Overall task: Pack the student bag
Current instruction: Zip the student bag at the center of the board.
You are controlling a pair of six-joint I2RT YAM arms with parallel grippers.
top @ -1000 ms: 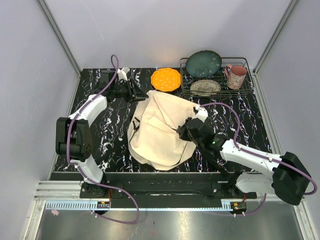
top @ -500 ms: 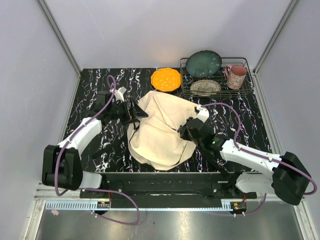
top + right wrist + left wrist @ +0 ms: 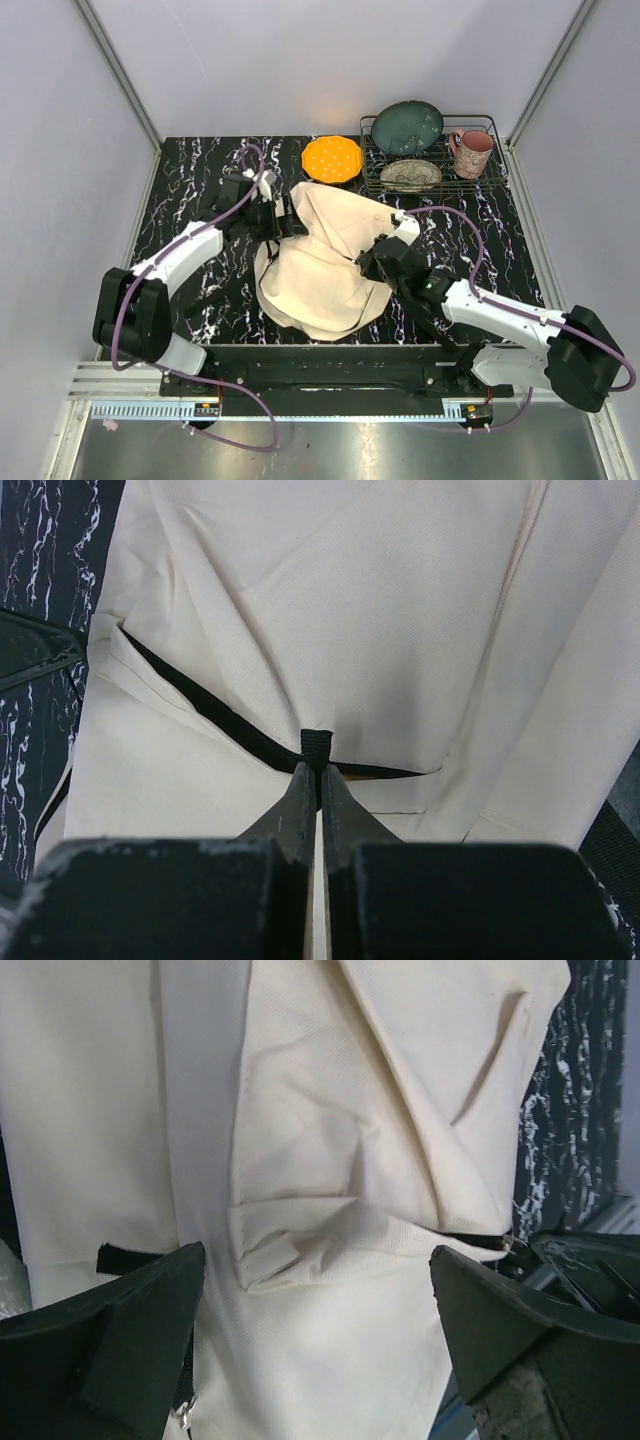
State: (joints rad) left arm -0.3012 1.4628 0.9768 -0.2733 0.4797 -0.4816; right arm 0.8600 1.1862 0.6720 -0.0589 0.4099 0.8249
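Student bag (image 3: 320,270) lay slumped at centre of marble table (image 3: 190,190). Right gripper (image 3: 318,778) pinched black pull tab (image 3: 316,744). Left gripper (image 3: 315,1290) gaped wide at cream fold (image 3: 290,1240). Best: clamp fold deep, then 2 arms pull apart gently.

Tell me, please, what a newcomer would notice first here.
The cream student bag sprawls in the middle of the black marbled table. The right gripper is shut on its black strap loop, while the left gripper gapes open at the far-left edge. An orange plate glows behind.
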